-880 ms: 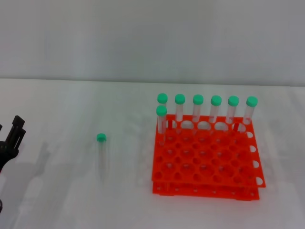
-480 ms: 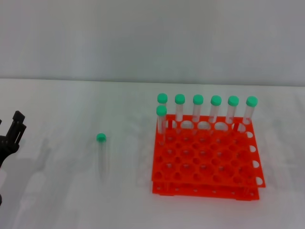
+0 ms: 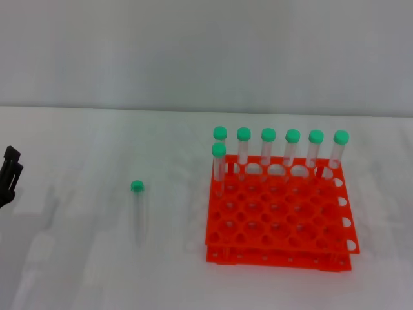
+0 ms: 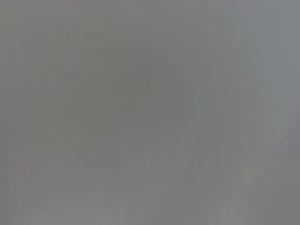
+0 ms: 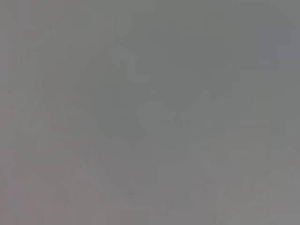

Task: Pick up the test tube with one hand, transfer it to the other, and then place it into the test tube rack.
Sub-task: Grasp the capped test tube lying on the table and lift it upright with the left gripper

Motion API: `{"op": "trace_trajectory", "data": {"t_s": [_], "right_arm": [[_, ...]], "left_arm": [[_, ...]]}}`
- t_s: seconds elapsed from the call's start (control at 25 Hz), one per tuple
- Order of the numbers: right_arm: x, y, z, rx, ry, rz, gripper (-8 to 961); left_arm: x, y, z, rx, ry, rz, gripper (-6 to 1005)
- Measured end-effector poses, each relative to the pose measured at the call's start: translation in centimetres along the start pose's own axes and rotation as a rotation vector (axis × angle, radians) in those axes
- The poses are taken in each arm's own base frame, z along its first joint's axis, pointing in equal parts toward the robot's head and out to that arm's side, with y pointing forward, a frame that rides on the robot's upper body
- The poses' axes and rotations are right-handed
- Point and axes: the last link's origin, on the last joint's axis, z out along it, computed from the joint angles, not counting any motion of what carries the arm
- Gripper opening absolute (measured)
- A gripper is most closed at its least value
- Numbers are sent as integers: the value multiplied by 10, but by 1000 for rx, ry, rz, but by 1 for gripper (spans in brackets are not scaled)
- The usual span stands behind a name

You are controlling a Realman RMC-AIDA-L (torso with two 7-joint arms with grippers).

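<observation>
The tube (image 3: 138, 210) lies flat on the white table (image 3: 77, 271), its green cap toward the far side, left of the rack (image 3: 277, 219) and apart from it. The orange rack stands right of centre. Seven more green-capped tubes stand upright in it: six in a row along the far edge (image 3: 292, 150), and one (image 3: 219, 168) just nearer at the left end. Only a black tip of the left gripper (image 3: 9, 174) shows at the far left edge, well apart from the tube; whether its fingers are apart or together cannot be told. The right gripper is out of sight. Both wrist views show only blank grey. No writing or labels can be read anywhere.
</observation>
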Motion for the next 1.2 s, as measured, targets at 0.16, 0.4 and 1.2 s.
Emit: {"op": "trace_trajectory", "data": {"t_s": [0.16, 0.4, 1.2], "right_arm": [[0, -1, 0, 4, 0, 2, 874], [-1, 0, 1, 4, -1, 2, 874], [-12, 4, 17, 5, -23, -5, 874]], "left_arm": [[1, -1, -2, 6, 9, -8, 703], [1, -2, -2, 18, 13, -29, 700], [51, -23, 52, -241, -236, -413, 697]]}}
